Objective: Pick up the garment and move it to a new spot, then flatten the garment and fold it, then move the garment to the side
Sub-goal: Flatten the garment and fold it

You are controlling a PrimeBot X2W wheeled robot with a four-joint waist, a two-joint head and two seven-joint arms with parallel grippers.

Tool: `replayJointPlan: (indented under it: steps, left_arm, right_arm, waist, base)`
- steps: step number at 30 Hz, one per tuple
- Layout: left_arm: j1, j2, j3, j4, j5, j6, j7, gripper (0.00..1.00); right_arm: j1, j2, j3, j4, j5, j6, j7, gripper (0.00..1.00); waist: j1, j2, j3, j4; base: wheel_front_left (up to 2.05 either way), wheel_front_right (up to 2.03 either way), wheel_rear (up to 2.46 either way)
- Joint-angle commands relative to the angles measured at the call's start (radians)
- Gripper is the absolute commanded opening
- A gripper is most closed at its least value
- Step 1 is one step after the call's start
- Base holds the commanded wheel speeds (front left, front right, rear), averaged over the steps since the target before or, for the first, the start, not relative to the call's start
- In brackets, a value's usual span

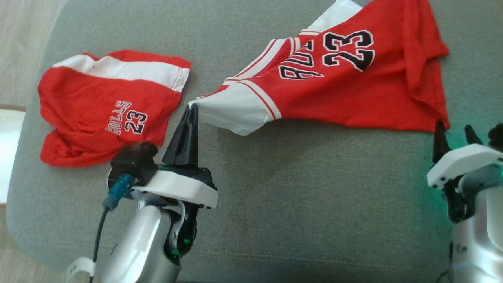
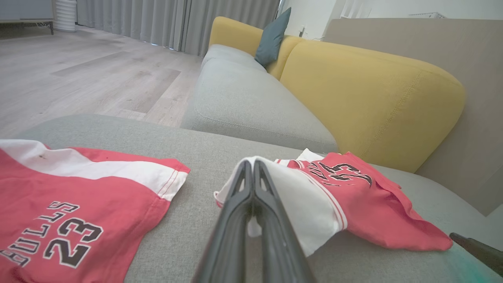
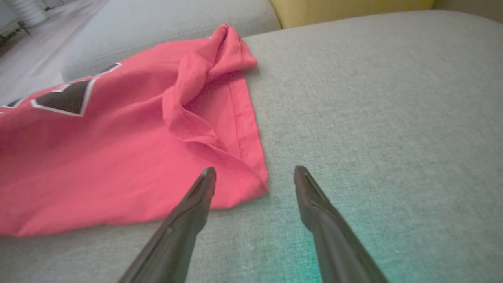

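Far to the left I am looking at a pair of red shorts (image 1: 106, 106) lying rumpled on the grey cushion (image 1: 298, 188), with the white band on the far side and "BULLS 23" facing up. Just to their right, my left pincer (image 1: 193, 108) is pinching shut on the tip of the white sleeve (image 1: 232, 112) of the red jersey (image 1: 353, 90). The sleeve is stretching from the fingertips toward the body of the jersey. The jersey itself is lying across the middle and right of the cushion, with the number 23 facing up and a thick wrinkle running along its right side. At the far right, my right pincer (image 1: 454, 127) is standing wide and holding nothing. It is sitting just beside the jersey's near hem corner, and through the right wrist camera I am seeing one finger over that red corner and the other over bare cushion.
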Motion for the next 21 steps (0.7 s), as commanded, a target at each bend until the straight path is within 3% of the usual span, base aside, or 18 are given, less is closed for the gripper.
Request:
replayJointPlan:
  steps: [1, 8, 10, 16, 21]
  left_arm:
    - [-0.044, 0.009, 0.026, -0.04, 0.005, -0.001, -0.012, 0.0]
    - [-0.06, 0.009, 0.022, -0.04, 0.004, -0.003, -0.012, 0.0]
    - [-0.064, 0.009, 0.024, -0.04, 0.004, -0.003, -0.012, 0.0]
    - [-0.069, 0.009, 0.049, -0.042, 0.012, -0.002, -0.012, 0.0]
    - [-0.079, 0.009, 0.093, -0.055, 0.031, -0.013, -0.012, 0.0]
  right_arm:
    - [-0.042, -0.005, 0.012, -0.017, -0.018, -0.001, -0.001, 1.0]
    - [-0.109, -0.005, -0.033, 0.097, -0.048, -0.001, -0.006, 1.0]
    - [-0.124, -0.005, -0.041, 0.12, -0.049, -0.001, -0.007, 0.0]
    - [-0.159, -0.005, -0.001, 0.118, -0.009, -0.001, -0.007, 0.0]
    - [-0.163, -0.005, 0.071, 0.025, 0.089, -0.001, 0.044, 0.0]
  waist:
    - [0.0, 0.0, 0.009, 0.008]
    - [0.0, 0.0, 0.03, 0.023]
    - [0.0, 0.0, 0.034, 0.024]
    - [0.0, 0.0, 0.014, 0.004]
    - [0.0, 0.0, -0.035, -0.023]
  base:
    - [0.0, 0.0, 0.0]
    - [0.0, 0.0, 0.0]
    - [0.0, 0.0, 0.0]
    - [0.0, 0.0, 0.0]
    - [0.0, 0.0, 0.0]
